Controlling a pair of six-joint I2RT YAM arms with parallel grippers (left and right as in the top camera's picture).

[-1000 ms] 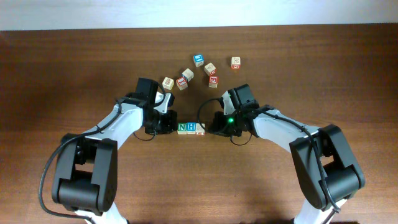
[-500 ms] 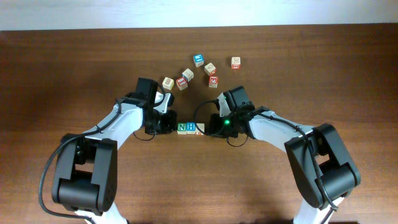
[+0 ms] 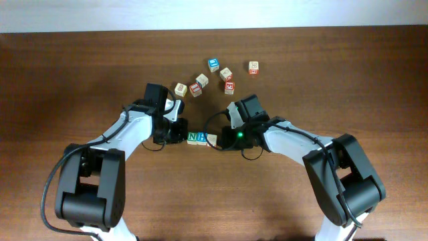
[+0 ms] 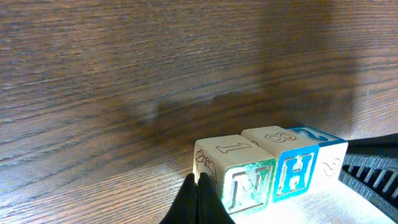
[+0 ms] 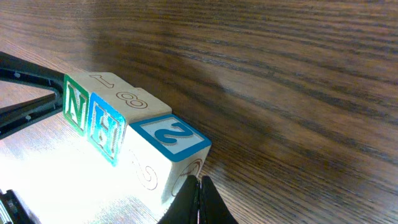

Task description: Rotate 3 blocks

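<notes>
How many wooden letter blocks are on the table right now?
10. Three touch in a row: N block, H block, pale block. Seven scattered blocks lie beyond the row. Others could be hidden.

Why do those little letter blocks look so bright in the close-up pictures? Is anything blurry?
Left wrist view: glare whitens the table beside the N block; the shut fingertips are a dark blur. Right wrist view: same glare beside the blocks. Overhead view: even light, sharp, no glare.
</notes>
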